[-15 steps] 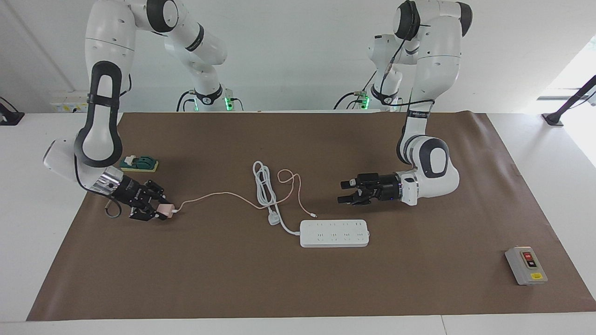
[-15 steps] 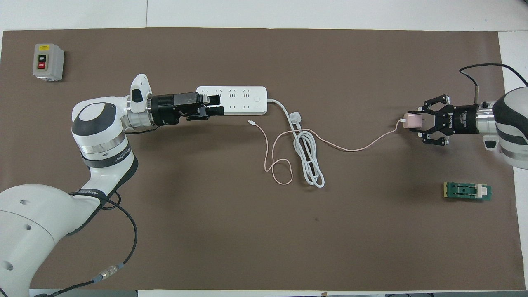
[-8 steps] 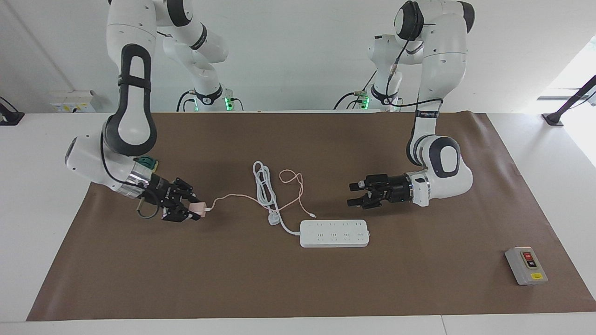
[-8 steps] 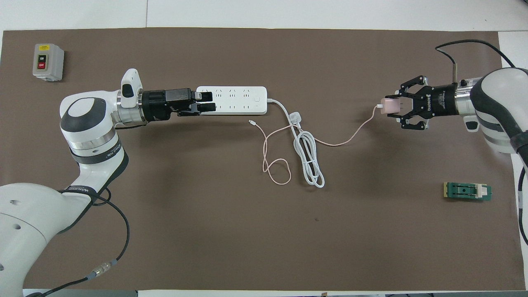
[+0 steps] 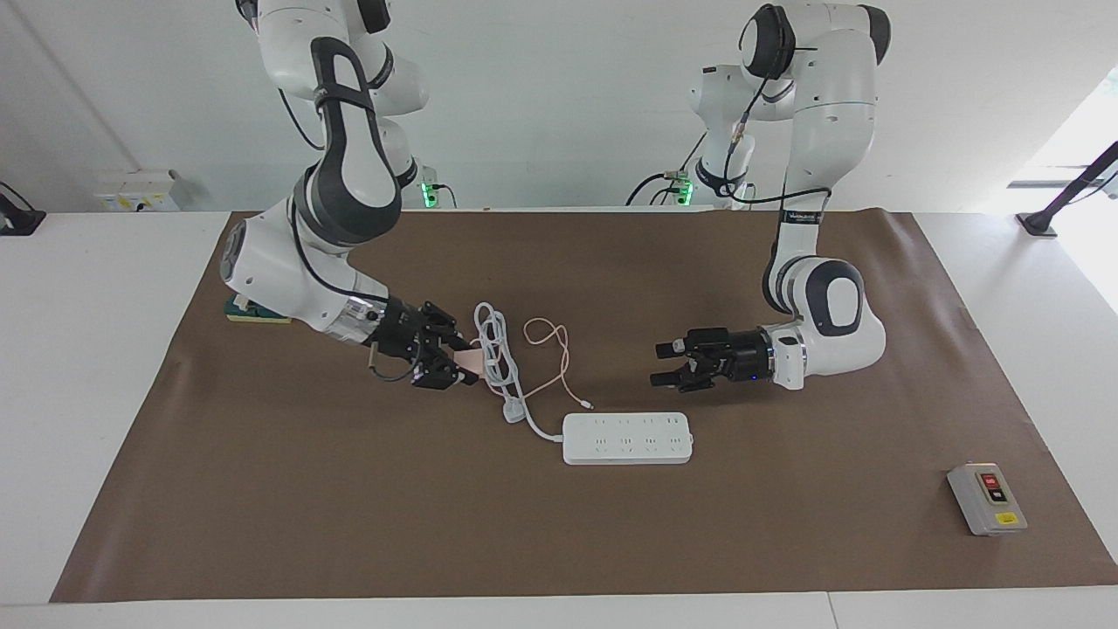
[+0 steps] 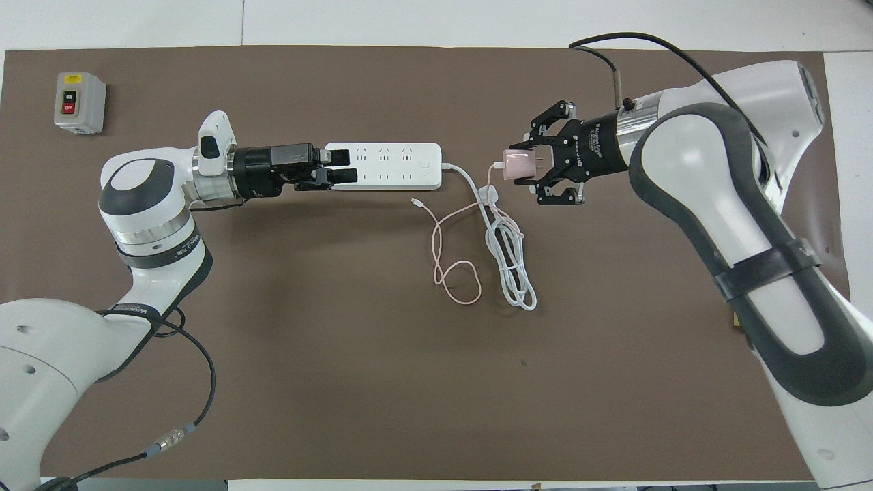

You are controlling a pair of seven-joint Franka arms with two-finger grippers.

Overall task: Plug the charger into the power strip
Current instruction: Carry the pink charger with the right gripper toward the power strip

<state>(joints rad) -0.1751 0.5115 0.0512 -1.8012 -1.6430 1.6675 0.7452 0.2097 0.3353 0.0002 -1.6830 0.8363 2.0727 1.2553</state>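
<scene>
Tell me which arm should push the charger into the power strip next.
Left. The right gripper already holds the charger over the white cord. The left gripper is open and empty, over the power strip; it could probably take the charger.

Green block (image 5: 258, 314) (mostly arm-hidden)

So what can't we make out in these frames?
Green block: facing view, mostly covered by the right arm; overhead, only a corner shows.
Power strip: overhead, one end covered by the left gripper.
Charger: facing view, prongs hidden inside the right gripper.
</scene>
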